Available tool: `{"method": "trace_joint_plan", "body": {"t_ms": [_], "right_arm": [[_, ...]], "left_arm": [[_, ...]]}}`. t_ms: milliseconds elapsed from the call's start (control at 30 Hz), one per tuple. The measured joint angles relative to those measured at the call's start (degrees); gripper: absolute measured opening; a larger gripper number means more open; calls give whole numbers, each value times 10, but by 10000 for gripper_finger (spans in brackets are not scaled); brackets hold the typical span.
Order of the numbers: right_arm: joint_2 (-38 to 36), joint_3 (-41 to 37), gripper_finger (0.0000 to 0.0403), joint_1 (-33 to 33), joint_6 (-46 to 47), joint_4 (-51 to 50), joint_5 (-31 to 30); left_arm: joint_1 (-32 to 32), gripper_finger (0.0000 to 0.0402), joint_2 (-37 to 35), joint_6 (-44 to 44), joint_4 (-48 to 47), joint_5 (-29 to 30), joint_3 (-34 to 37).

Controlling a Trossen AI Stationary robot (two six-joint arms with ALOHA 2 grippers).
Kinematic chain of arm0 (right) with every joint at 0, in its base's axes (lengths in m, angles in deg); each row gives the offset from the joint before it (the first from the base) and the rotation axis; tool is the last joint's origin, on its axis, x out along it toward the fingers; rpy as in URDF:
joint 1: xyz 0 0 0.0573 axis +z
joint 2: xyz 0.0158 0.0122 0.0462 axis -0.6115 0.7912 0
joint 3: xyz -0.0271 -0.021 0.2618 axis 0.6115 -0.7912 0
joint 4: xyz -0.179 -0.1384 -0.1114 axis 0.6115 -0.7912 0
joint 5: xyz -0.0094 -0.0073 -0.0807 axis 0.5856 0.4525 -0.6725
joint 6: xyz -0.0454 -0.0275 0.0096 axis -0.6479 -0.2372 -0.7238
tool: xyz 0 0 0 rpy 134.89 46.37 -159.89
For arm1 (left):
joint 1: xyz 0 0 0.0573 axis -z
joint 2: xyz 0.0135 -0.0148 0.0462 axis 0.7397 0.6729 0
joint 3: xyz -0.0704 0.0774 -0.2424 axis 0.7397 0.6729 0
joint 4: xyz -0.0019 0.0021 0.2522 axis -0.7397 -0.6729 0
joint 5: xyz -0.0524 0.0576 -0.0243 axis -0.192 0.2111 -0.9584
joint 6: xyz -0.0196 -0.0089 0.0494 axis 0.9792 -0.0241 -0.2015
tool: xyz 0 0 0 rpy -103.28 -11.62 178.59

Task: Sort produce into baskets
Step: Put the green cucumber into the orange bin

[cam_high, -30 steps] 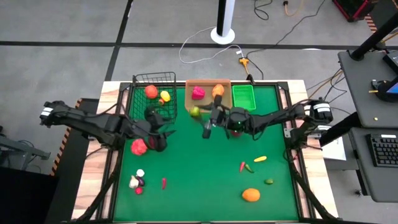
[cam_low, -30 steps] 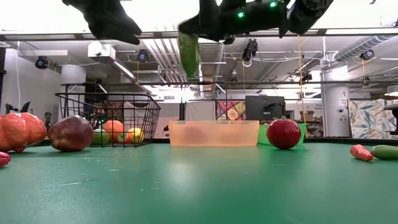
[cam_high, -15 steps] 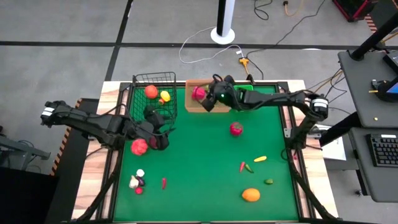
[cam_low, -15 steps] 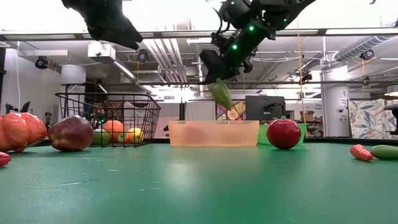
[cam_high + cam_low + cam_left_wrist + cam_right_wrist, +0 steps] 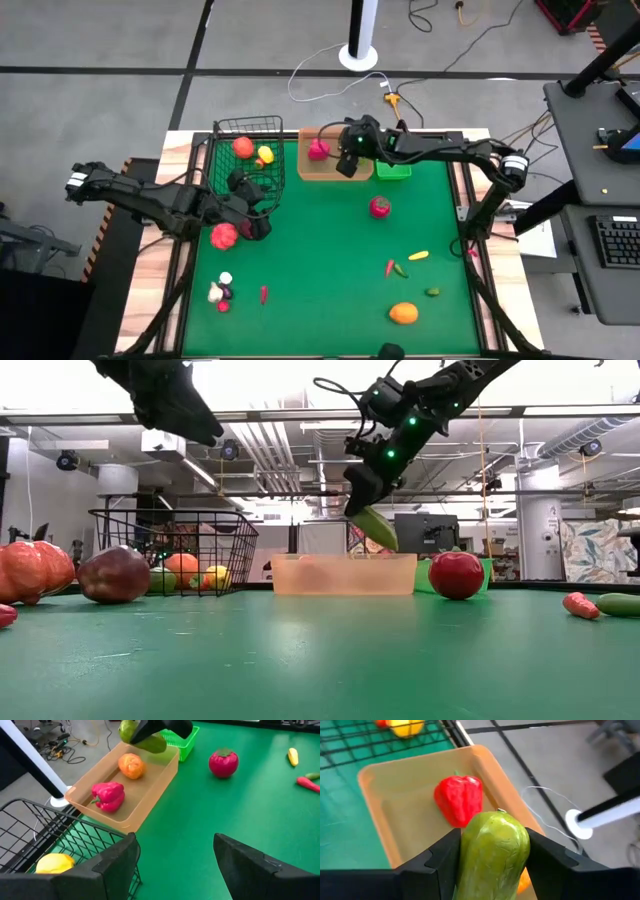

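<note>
While cucumber [image 5: 494, 854] hangs over tray [image 5: 375, 772], green mat [image 5: 330, 260] open

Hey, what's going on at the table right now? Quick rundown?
Right gripper shut on green cucumber, above tan tray. Left gripper open, empty, beside wire basket. Red pepper and an orange piece in tray; nothing blocking.

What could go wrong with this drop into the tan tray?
The right gripper holds the green cucumber tilted above the tan tray, where a pink pepper and an orange piece already lie. Released there, it may bounce off them or tip over the rim.
</note>
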Motion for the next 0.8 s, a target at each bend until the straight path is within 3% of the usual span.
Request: {"method": "trace_joint_plan", "body": {"t_ms": [233, 500, 800], "right_arm": [[0, 0, 187, -1, -15, 30, 12], [0, 1, 187, -2, -11, 68, 39], [49, 61, 187, -6, -20, 29, 45]], "left_arm": [[0, 245, 0, 6, 3, 41, 0], [0, 245, 0, 17, 7, 46, 0], [0, 245, 0, 16, 26, 63, -12]]}}
